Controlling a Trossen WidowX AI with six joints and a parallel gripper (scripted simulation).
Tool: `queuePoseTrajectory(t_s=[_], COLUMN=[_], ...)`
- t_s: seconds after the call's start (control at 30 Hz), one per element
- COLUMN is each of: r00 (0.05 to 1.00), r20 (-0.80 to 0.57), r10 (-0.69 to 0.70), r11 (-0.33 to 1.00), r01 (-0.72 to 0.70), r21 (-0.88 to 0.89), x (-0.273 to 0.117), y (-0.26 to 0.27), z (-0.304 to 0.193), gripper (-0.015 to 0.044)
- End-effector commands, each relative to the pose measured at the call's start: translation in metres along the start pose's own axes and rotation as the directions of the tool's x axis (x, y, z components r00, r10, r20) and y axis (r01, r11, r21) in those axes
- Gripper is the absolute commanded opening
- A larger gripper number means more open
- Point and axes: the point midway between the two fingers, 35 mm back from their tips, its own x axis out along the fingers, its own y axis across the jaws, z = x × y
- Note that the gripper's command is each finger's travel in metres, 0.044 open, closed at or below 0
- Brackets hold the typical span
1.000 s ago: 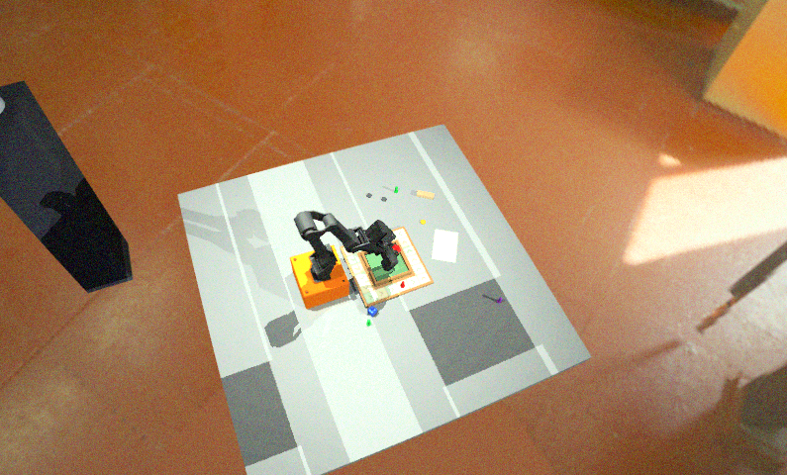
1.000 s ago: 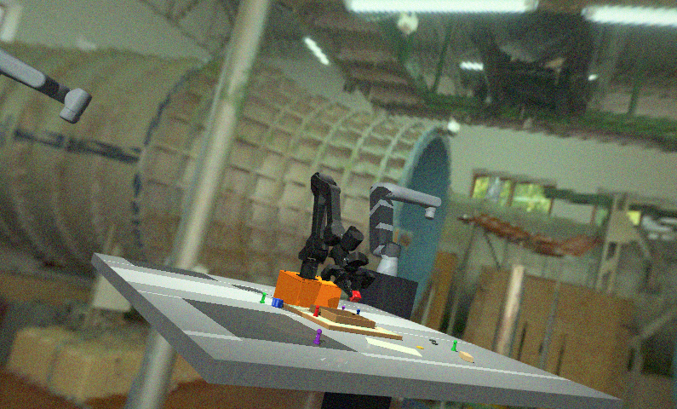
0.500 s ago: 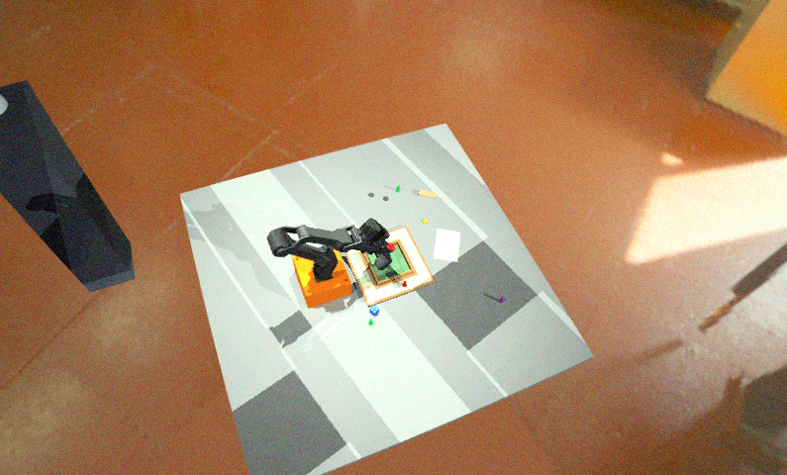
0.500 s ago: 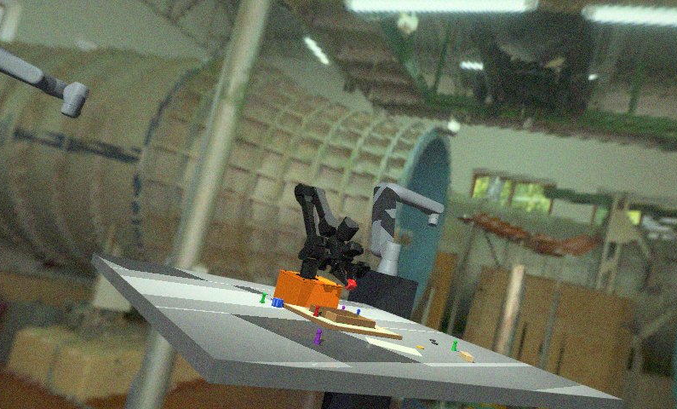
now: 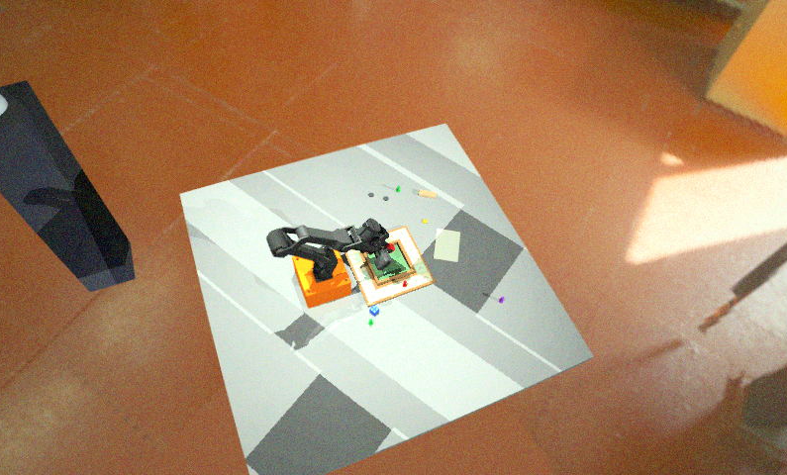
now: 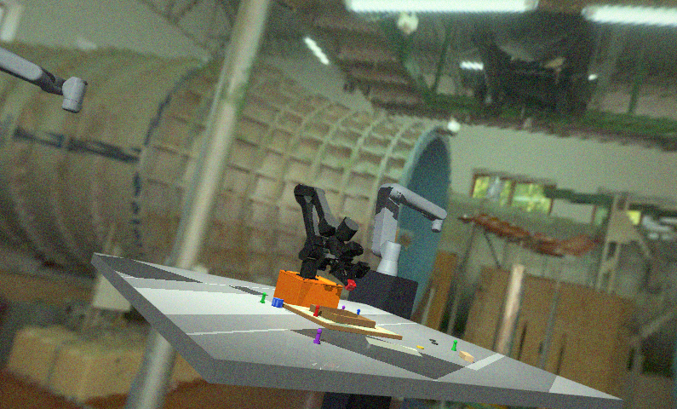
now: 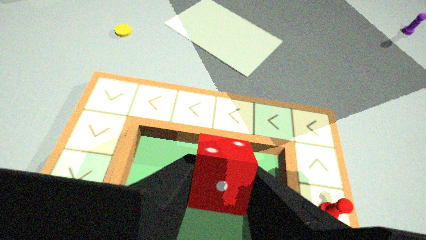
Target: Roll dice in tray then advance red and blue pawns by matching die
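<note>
Red die: the red die (image 5: 390,246) (image 6: 351,285) (image 7: 223,175) is between the fingertips, lower middle of the wrist view, raised above the tray; two pips show on its top face, one on the face below.
Hand: the hand (image 5: 389,245) (image 6: 351,282) (image 7: 220,168) is pinching the red die, a dark finger on either side.
Tray: the wooden tray (image 5: 394,279) (image 6: 349,317) (image 7: 127,155), green inside, sits mid-board beneath them.
Board: the arrowed board (image 5: 421,276) (image 6: 382,331) (image 7: 195,107) runs around it.
Red pawn: the red pawn (image 5: 405,283) (image 6: 317,310) (image 7: 337,207) stands on the board, lower right of the wrist view.
Blue die: the blue die (image 5: 374,310) (image 6: 277,302) rests on the surface (image 5: 433,352) (image 6: 180,303), just beside the board, below it from overhead.
Blue pawn: I spot the blue pawn (image 6: 358,311) behind the tray, in the exterior view.
Card: the pale card (image 5: 446,245) (image 6: 393,346) (image 7: 225,37) lies near the board, upper middle of the wrist view.
</note>
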Motion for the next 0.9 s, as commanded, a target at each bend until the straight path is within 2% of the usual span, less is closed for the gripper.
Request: queuePoseTrajectory(t_s=[0.0, 0.17, 0.3, 0.43, 0.5, 0.63, 0.87], r00=[1.000, 1.000, 1.000, 1.000, 0.999, 0.975, 0.848], r20=[0.001, 0.001, -0.003, -0.003, -0.036, -0.224, -0.530], r10=[0.000, 0.000, -0.003, -0.004, -0.004, -0.005, -0.006], r11=[1.000, 1.000, 1.000, 1.000, 1.000, 1.000, 1.000], r01=[0.000, 0.000, 0.003, 0.004, 0.004, 0.003, 0.003], r21=[0.000, 0.000, -0.004, -0.004, -0.005, -0.008, -0.007], x=[0.000, -0.001, -0.025, -0.027, -0.025, -0.016, 0.003], y=[0.000, 0.000, 0.000, 0.000, 0.000, 0.000, 0.000], z=[0.000, 0.002, 0.029, 0.030, 0.030, 0.028, 0.020], gripper=[0.0105, 0.0236, 0.0341, 0.0440, 0.0440, 0.0440, 0.0440])
